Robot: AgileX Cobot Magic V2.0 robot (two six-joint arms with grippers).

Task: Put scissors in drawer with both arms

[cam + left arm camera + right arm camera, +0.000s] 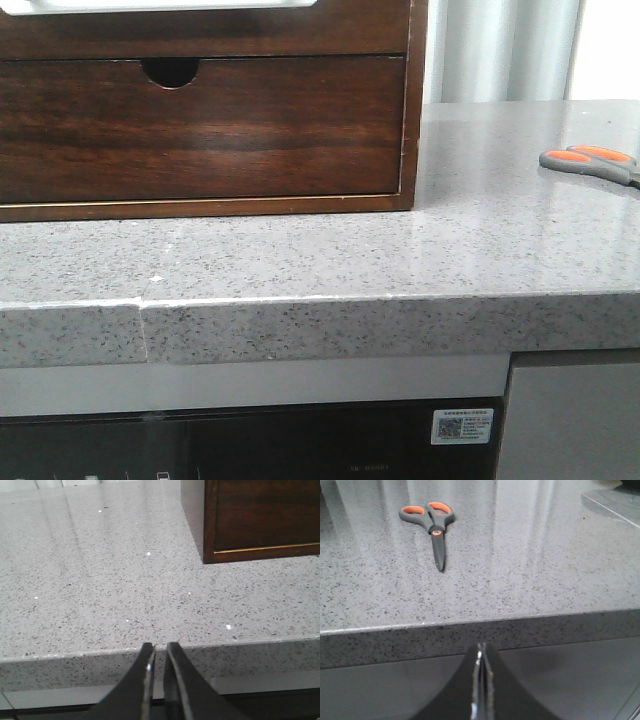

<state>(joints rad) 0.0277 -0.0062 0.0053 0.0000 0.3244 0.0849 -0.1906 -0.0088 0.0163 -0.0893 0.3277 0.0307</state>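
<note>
The scissors (590, 165), grey with orange loop inserts, lie flat on the speckled counter at the far right, cut by the frame edge. In the right wrist view the scissors (432, 527) lie closed, well beyond the counter's front edge. The wooden cabinet (200, 130) stands at the back left. Its big front has a half-round notch (171, 70); a dark wood front (200, 35) with a white-edged frame shows above it, cut by the frame top. My left gripper (160, 647) is below the counter's front edge, fingers almost together, empty. My right gripper (481, 652) is shut and empty, below the counter edge.
The grey speckled counter (330, 260) has a thick front edge with a seam (140, 320) at the left. The cabinet's lower corner (210, 555) shows in the left wrist view. A dark appliance front with a sticker (462, 426) sits under the counter.
</note>
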